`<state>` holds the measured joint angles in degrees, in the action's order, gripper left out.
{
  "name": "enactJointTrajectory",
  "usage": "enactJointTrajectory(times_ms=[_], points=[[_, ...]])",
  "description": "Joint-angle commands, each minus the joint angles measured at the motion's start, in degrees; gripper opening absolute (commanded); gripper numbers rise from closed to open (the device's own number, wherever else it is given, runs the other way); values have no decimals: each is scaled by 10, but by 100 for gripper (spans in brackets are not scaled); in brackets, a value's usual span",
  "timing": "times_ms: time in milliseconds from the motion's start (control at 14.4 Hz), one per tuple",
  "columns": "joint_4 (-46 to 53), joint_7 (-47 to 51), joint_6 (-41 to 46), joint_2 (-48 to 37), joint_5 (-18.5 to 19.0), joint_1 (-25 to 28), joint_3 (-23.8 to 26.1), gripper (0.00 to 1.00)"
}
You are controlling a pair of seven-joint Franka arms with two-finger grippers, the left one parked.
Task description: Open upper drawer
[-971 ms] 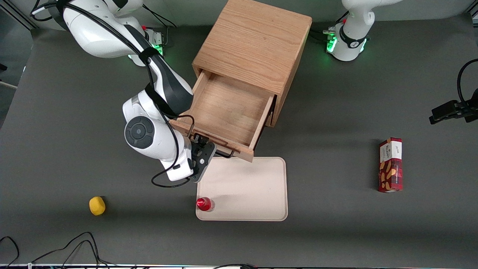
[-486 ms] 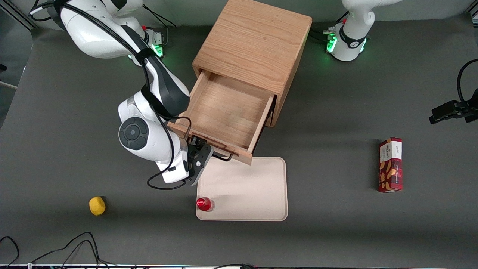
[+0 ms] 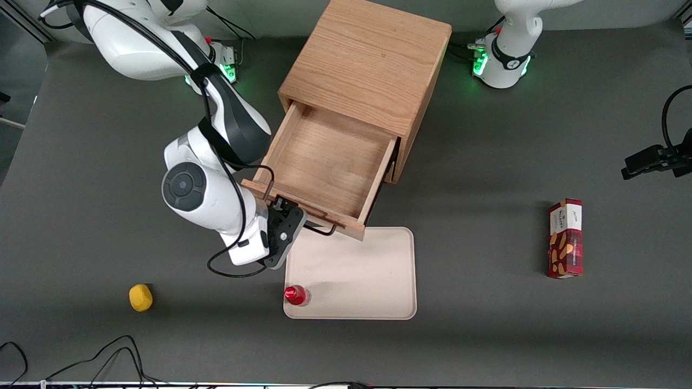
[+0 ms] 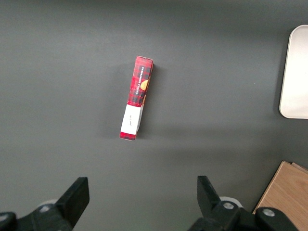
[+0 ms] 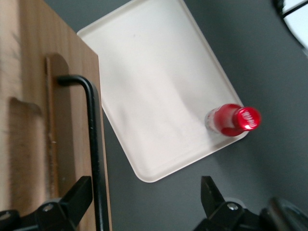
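Observation:
The upper drawer [image 3: 324, 162] of the oak cabinet [image 3: 367, 59] stands pulled far out, its shallow wooden tray bare inside. Its thin black bar handle [image 3: 326, 231] [image 5: 91, 134] runs along the drawer front, on the side nearer the front camera. My right gripper [image 3: 289, 212] [image 5: 144, 187] is at the end of that handle toward the working arm. It is open, fingers wide apart. The bar passes just inside one finger [image 5: 79, 192], and nothing is clamped. The lower drawer is hidden under the open one.
A cream tray [image 3: 357, 275] [image 5: 159, 86] lies on the table in front of the drawer, with a red-capped bottle [image 3: 295, 295] [image 5: 236, 119] standing in its corner. A yellow ball [image 3: 140, 297] lies toward the working arm's end. A red snack box [image 3: 565, 237] [image 4: 137, 96] lies toward the parked arm's end.
My right arm and gripper have risen a little. The drawer has crept out very slightly.

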<state>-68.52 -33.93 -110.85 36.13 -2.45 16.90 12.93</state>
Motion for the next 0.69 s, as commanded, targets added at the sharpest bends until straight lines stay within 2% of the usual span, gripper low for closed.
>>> enactJointTrajectory(times_ms=[0,139,347,486,624], points=[[-11,-1,0,-64,0,-17,-11,100],[-17,25,0,-111,-11,-29,-32,100],[-93,116,5,-206,-73,-65,-39,100],[-159,198,32,-282,-80,-93,-42,100],[-185,258,83,-317,-75,-127,-43,100]])
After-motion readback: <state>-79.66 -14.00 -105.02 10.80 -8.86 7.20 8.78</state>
